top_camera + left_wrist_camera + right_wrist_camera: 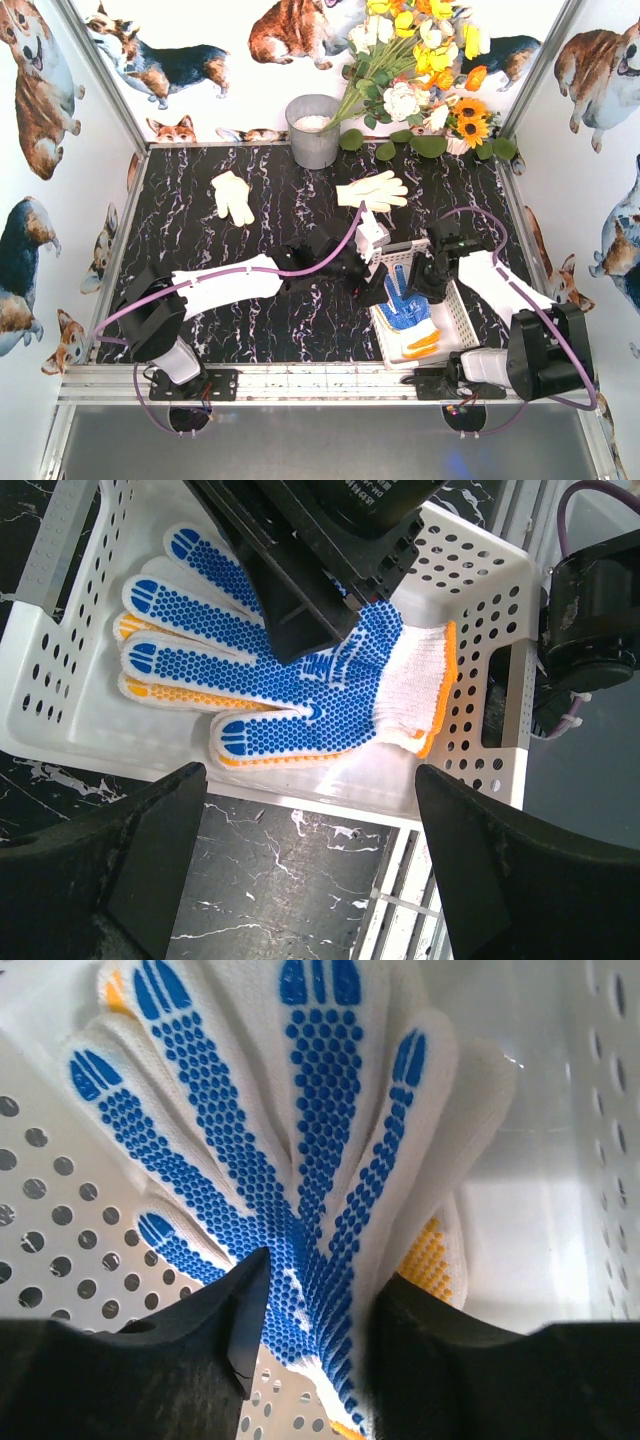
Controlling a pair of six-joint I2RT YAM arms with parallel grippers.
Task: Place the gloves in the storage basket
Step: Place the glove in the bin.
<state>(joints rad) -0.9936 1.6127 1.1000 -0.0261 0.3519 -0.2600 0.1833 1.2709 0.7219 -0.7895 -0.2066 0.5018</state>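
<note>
The white lattice storage basket [462, 318] stands at the near right. A blue-dotted glove [405, 303] lies in it on top of a yellow-dotted glove [425, 346]. My right gripper [432, 277] reaches down into the basket and is opening around the blue-dotted glove [320, 1160]; the yellow-dotted glove [436, 1260] shows beneath it. My left gripper [375, 285] is open and empty beside the basket's left wall. In the left wrist view it [310, 880] hovers over the table, short of the basket [470, 650] and glove [300, 685]. Two cream gloves [233, 196] [372, 190] lie on the table farther back.
A grey metal bucket [315, 130] stands at the back centre, with a bunch of artificial flowers [420, 70] to its right. The metal frame rail [300, 380] runs along the near edge. The basket wall [60, 1190] is close to the right gripper.
</note>
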